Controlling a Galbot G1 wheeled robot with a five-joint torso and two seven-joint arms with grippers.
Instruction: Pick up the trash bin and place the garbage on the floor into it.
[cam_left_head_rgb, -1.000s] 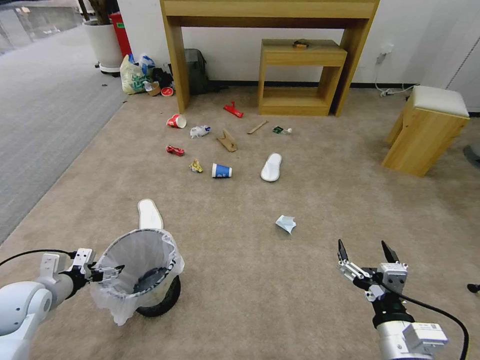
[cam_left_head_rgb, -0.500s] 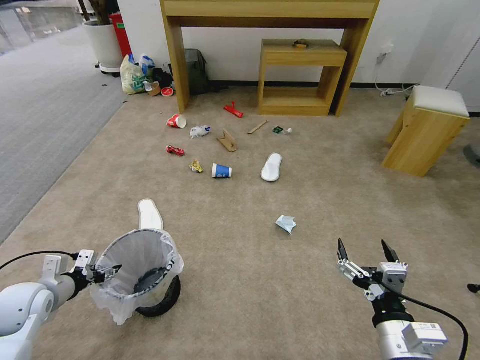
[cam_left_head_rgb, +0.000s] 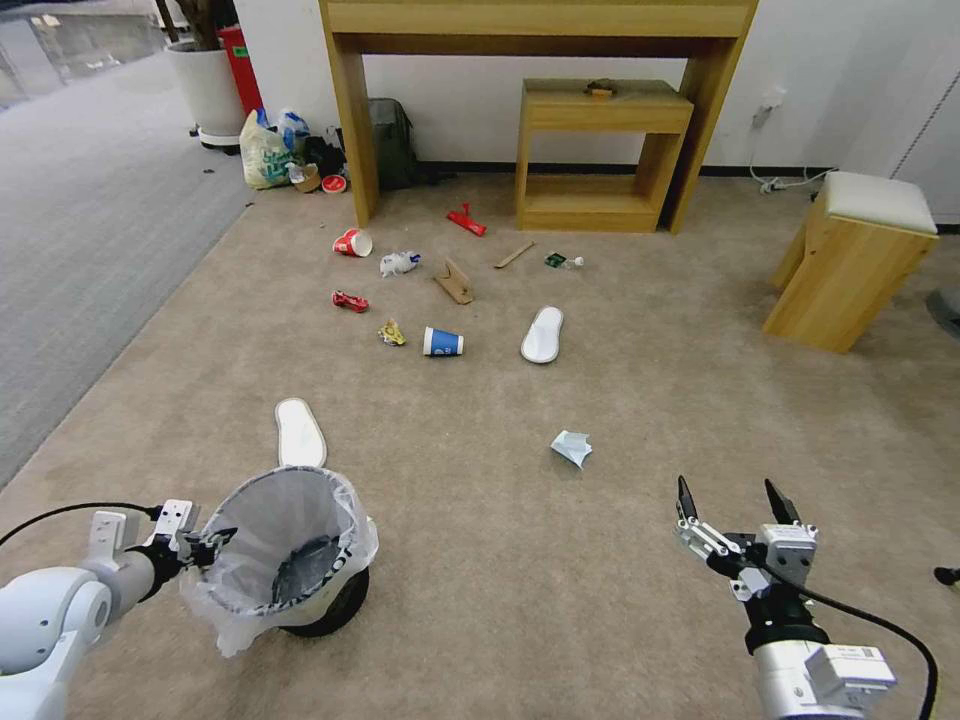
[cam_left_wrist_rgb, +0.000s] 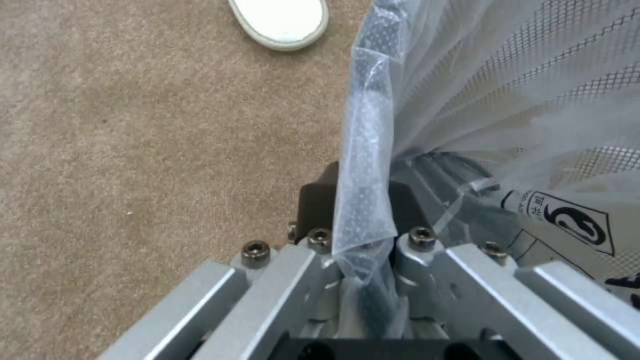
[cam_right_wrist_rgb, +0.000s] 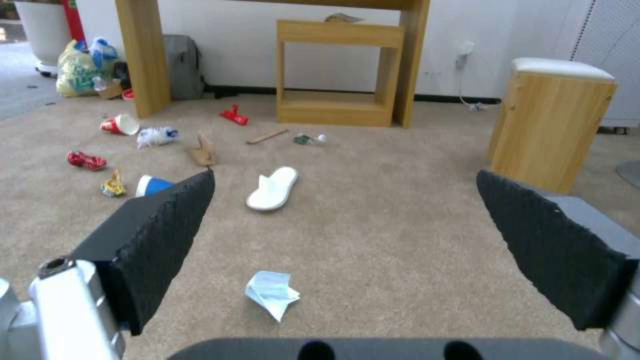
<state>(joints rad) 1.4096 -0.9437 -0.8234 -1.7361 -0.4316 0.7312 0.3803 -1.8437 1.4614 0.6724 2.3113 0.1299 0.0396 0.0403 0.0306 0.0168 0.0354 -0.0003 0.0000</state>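
Carpet (cam_left_head_rgb: 600, 560) carries everything. Bin (cam_left_head_rgb: 290, 545) tilts at the near left, its rim pinched tight by the left gripper (cam_left_head_rgb: 205, 545). Beyond the bin lies one slipper (cam_left_head_rgb: 300, 430); crumpled paper (cam_left_head_rgb: 572, 447) sits right of the bin, just ahead of the right gripper (cam_left_head_rgb: 730, 500), whose fingers (cam_right_wrist_rgb: 167, 235) are spread wide and empty, so that arm is nearer.

left gripper (cam_left_head_rgb: 212, 543) clamped shut, right gripper (cam_left_head_rgb: 731, 498) fingers spread.

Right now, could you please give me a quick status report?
Left pincer shut on trash bin rim. Right pincer open, hovering over floor. Crumpled paper nearest ahead; nothing in the way.
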